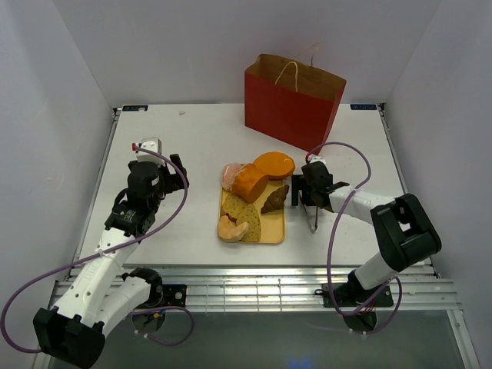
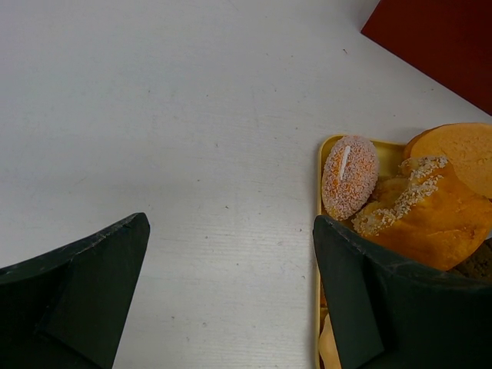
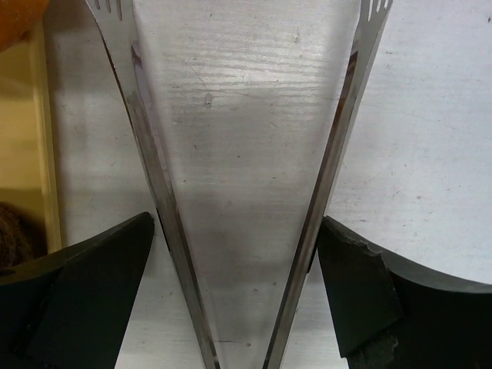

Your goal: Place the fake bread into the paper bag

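Observation:
The fake bread lies piled on a yellow tray [image 1: 274, 231]: an orange round bun [image 1: 274, 164], an orange-brown loaf [image 1: 250, 183], a dark croissant [image 1: 276, 199], yellow speckled slices [image 1: 246, 214] and pinkish rolls [image 1: 231, 175]. The red paper bag [image 1: 292, 100] stands upright and open behind the tray. My left gripper [image 1: 178, 175] is open and empty, left of the tray; its view shows a pinkish roll [image 2: 349, 177] and the loaf [image 2: 430, 219]. My right gripper [image 1: 311, 196] is open right of the tray, its fingers straddling the metal tongs [image 3: 146, 131] lying on the table.
The tongs [image 1: 314, 219] lie just right of the tray, with their spread tips pointing toward the bag. The tray edge [image 3: 31, 154] and the croissant [image 3: 15, 231] show at the left of the right wrist view. White walls enclose the table on three sides.

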Action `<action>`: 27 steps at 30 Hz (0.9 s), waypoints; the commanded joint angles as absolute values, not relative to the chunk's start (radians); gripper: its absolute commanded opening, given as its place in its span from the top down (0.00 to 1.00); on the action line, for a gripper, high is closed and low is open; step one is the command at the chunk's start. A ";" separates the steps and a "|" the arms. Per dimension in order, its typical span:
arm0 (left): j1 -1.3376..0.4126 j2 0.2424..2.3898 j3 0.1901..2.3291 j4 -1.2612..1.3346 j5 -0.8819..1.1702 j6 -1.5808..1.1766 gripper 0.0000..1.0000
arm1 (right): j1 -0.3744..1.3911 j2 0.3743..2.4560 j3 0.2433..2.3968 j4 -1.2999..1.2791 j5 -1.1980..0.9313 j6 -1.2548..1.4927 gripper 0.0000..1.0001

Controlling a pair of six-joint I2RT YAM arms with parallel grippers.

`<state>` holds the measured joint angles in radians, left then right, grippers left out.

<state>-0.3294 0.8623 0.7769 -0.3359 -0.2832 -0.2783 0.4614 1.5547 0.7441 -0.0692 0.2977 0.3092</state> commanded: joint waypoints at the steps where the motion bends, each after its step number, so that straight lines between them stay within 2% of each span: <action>1: -0.333 0.848 0.795 -0.325 -0.272 -0.279 0.02 | 0.466 1.549 0.719 -0.136 0.337 0.316 0.09; 5: -0.333 0.848 0.795 -0.325 -0.275 -0.276 0.02 | 0.463 1.525 0.724 -0.156 0.339 0.318 0.18; 20: -0.333 0.841 0.793 -0.324 -0.284 -0.272 0.02 | 0.459 1.477 0.756 -0.192 0.344 0.305 0.33; 27: -0.333 0.839 0.792 -0.324 -0.288 -0.270 0.02 | 0.459 1.450 0.811 -0.250 0.345 0.302 0.34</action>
